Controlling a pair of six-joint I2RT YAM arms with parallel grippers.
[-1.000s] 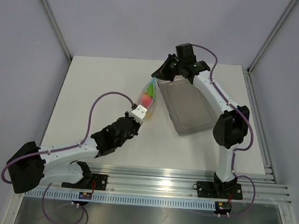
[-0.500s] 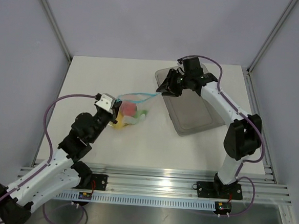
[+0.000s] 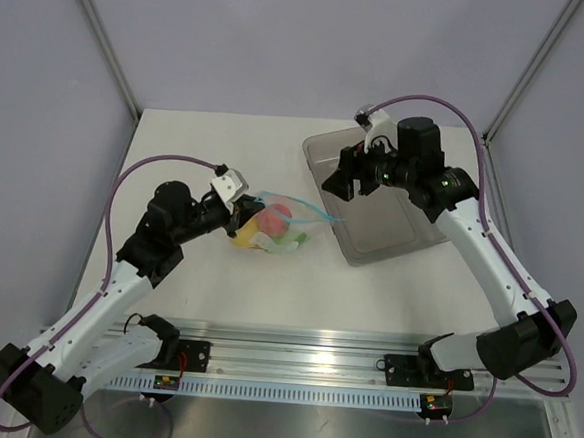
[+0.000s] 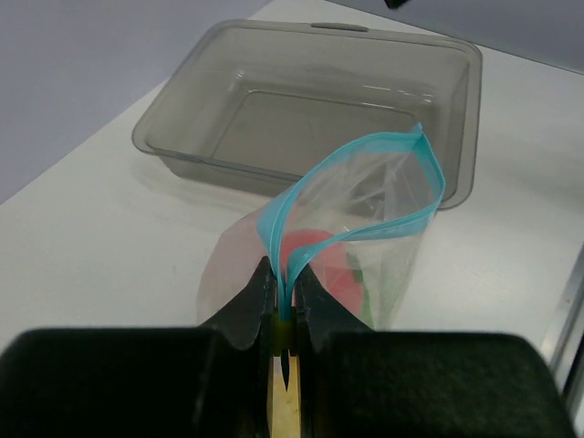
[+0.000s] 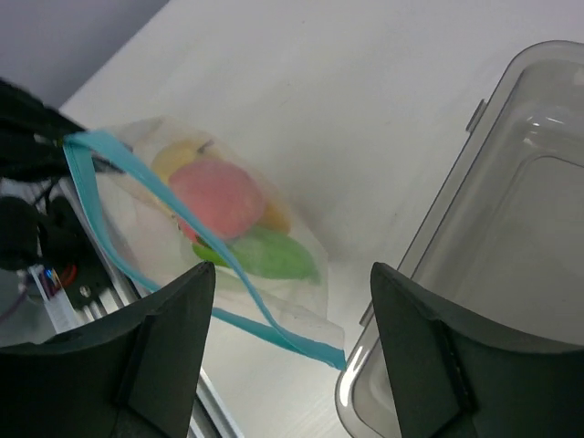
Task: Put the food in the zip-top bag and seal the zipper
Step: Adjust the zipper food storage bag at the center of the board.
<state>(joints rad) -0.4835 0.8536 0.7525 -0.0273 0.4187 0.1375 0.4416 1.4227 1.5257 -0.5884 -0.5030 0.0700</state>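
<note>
The zip-top bag [image 3: 283,238] hangs from my left gripper, left of the tray, with the food inside: a red-pink piece [image 3: 275,216], a green one [image 5: 270,256] and a yellow one [image 5: 179,156]. My left gripper [image 3: 241,208] is shut on one end of the light blue zipper [image 4: 285,297]. Beyond the jaws the zipper's two strips [image 5: 274,327] part into a loop, so the mouth gapes. My right gripper [image 3: 351,180] is open with nothing in it. It hovers over the tray's left rim, just past the zipper's free end [image 3: 334,220].
A grey translucent tray [image 3: 384,227] stands at the back right with nothing in it; it also fills the right of the right wrist view [image 5: 520,265]. The aluminium rail [image 3: 314,341] runs along the near table edge.
The right gripper has opened, let go of the zipper's end and drawn back right over the tray. The left arm rose with the bag, which now hangs from its gripper.
</note>
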